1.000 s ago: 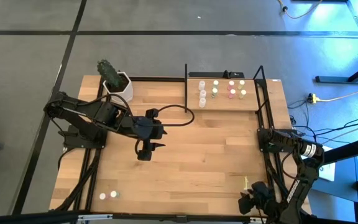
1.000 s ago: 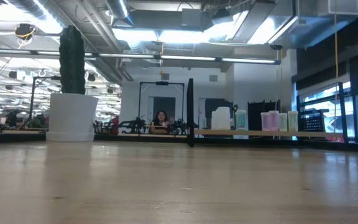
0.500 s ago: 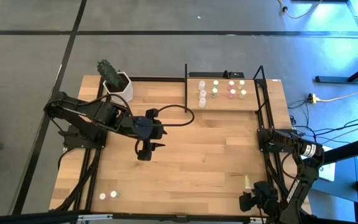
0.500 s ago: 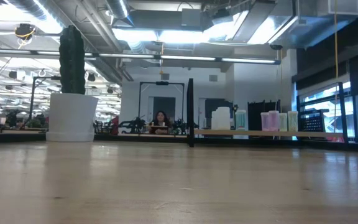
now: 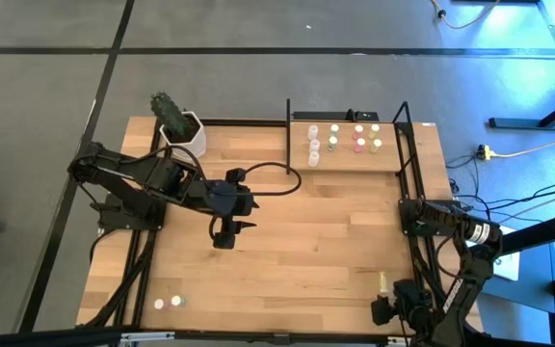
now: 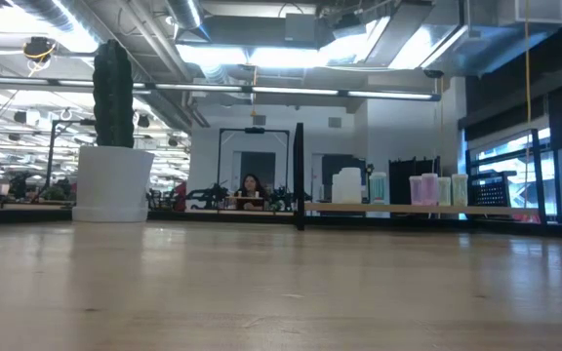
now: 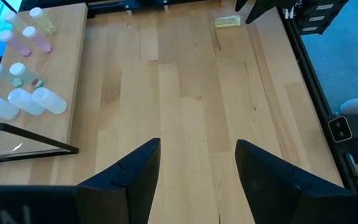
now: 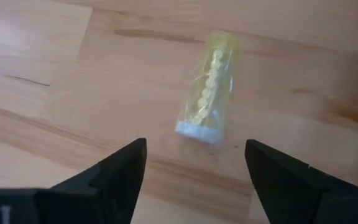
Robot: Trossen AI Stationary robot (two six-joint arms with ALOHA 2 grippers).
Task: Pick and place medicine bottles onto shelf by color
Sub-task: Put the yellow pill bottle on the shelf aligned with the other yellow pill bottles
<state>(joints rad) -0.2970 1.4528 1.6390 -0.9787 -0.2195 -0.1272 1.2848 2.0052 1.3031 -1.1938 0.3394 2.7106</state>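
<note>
A yellow see-through medicine bottle [image 8: 209,87] lies on its side on the table near the near right corner [image 5: 382,282], its white cap end [image 8: 199,132] toward my right gripper. My right gripper [image 8: 194,180] hovers open just short of it, a finger on either side of the line to the bottle, touching nothing. The shelf [image 5: 350,159] at the far right carries several small bottles [image 5: 335,142], standing in rows. Two white bottles [image 5: 167,303] stand at the near left. My left gripper [image 5: 222,238] hangs open over the table's middle left, nothing between its fingers [image 7: 197,168].
A white pot with a cactus [image 5: 181,127] stands at the far left corner. Black uprights [image 5: 289,130] and bars frame the shelf. Bare wood [image 5: 316,241] lies between the two arms. A person sits far off in the room [image 6: 252,187].
My right gripper has turned a little in place at the near right corner, its head swinging slightly to the right, so the yellow bottle shows more freely beside it. The bottle has not moved.
</note>
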